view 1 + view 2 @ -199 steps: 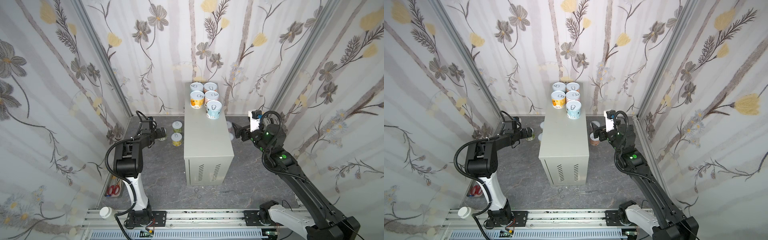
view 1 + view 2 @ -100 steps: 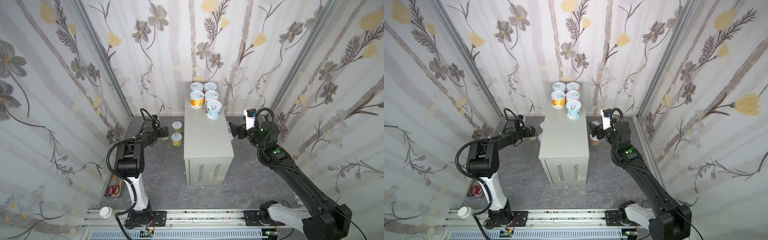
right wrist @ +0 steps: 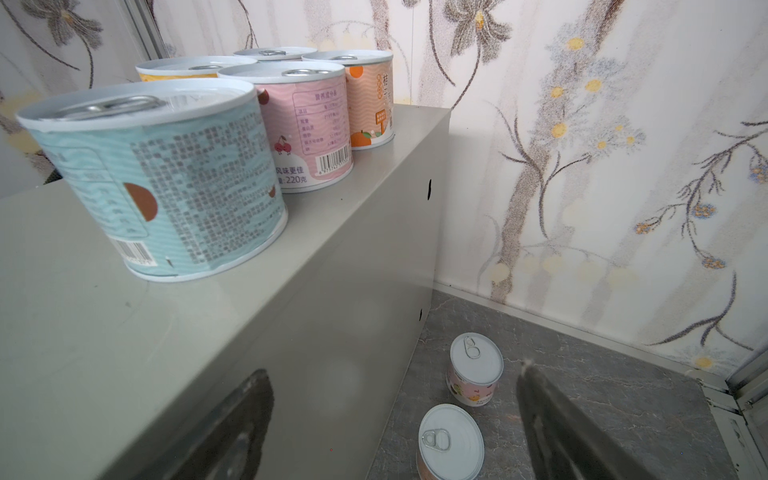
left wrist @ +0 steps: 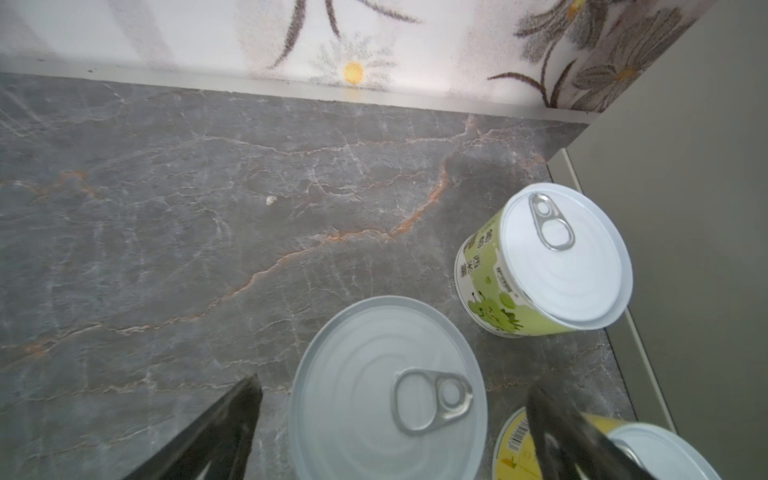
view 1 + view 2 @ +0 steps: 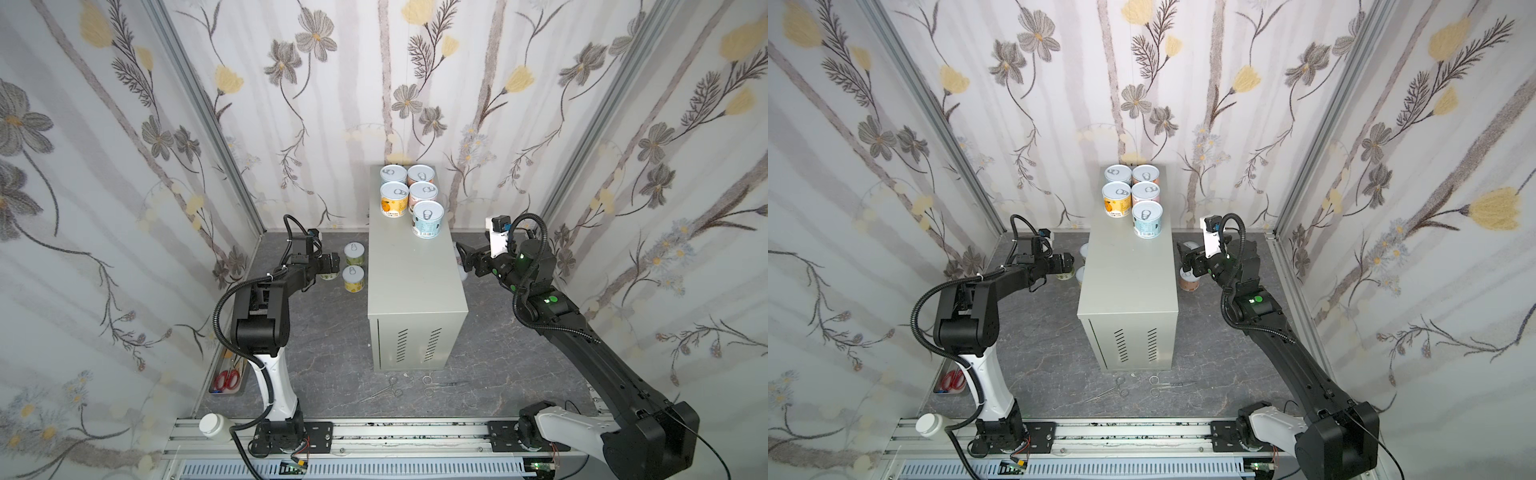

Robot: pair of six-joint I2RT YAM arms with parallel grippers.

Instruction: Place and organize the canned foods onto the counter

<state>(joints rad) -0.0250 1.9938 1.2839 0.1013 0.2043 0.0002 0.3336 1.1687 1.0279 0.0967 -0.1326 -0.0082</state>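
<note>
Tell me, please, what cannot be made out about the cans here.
Left wrist view: the nearest can shows only its lid; lid and picture edge hide its label.
Same view: the yellow can is cut by the edge and crossed by a left gripper finger.
Right wrist view: the rear can on the counter hides behind nearer cans.
A top view: the right gripper covers the lid of a floor can.

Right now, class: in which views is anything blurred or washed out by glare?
Left wrist view: nearest can and left fingers soft; green can has a glare-whitened lid. Right wrist view: right fingers blurred, pink can sharp. Both top views: evenly lit, crisp.
</note>
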